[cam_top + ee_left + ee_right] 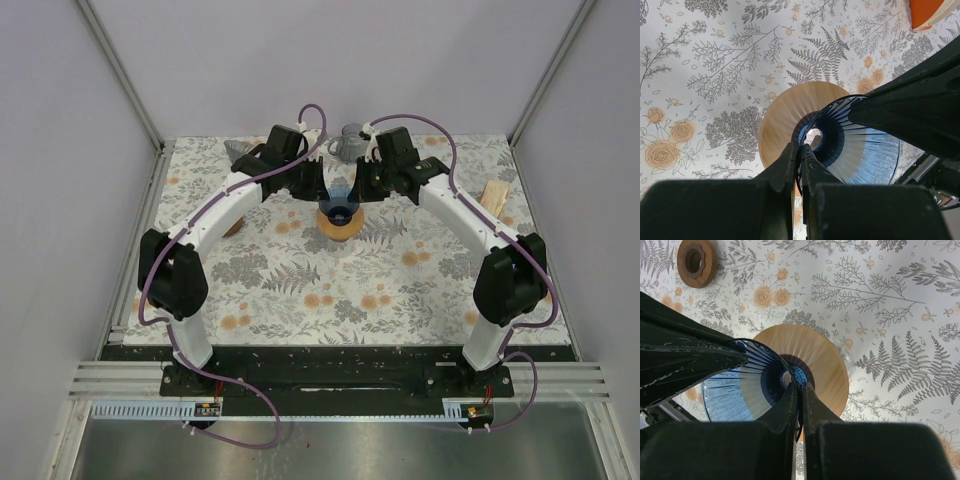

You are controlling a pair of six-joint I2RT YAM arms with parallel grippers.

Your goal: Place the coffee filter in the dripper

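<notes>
The dripper (341, 203) is a blue ribbed glass cone sitting on a round wooden base (340, 229) at the table's middle back. My left gripper (325, 194) is shut on its left rim and my right gripper (361, 189) is shut on its right rim. In the left wrist view the jaws (800, 150) pinch the thin blue wall of the dripper (860, 150). In the right wrist view the jaws (800, 387) pinch the wall of the dripper (747, 390) the same way. The cone looks empty. I cannot pick out a coffee filter with certainty.
A grey mug (350, 145) stands behind the dripper. A grey object (240, 150) lies at the back left. A tan flat piece (493, 198) lies at the right. A brown wooden ring (696, 262) lies left of the dripper, partly hidden under my left arm.
</notes>
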